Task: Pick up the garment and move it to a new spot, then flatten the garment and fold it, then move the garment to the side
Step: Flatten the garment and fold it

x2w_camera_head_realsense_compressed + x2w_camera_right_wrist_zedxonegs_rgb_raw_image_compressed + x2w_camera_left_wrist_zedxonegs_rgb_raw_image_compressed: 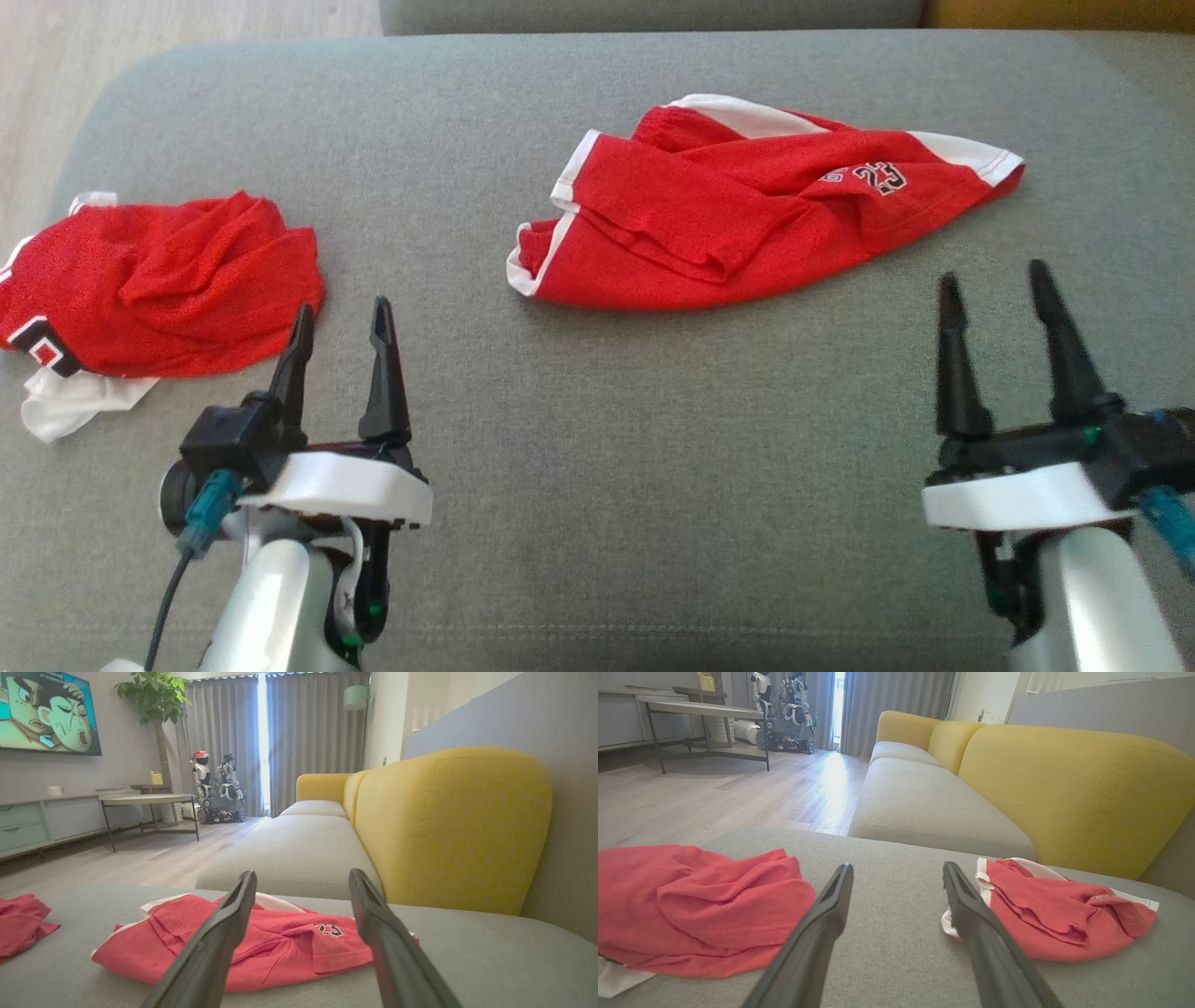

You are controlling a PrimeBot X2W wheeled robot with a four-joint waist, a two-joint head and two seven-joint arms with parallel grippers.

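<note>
Left claw (343, 310) and right claw (994, 273) hover empty, fingers spread apart, over the grey cushion (597, 467). Rumpled red shorts (747, 219) lie mid-cushion; a crumpled red shirt (159, 285) sits beside the left claw.

Red, white-trimmed garment (747, 215); grey cushion (607, 448)

The left garment (159, 285) and the right garment (747, 219) lie apart on the cushion (597, 467).
</note>
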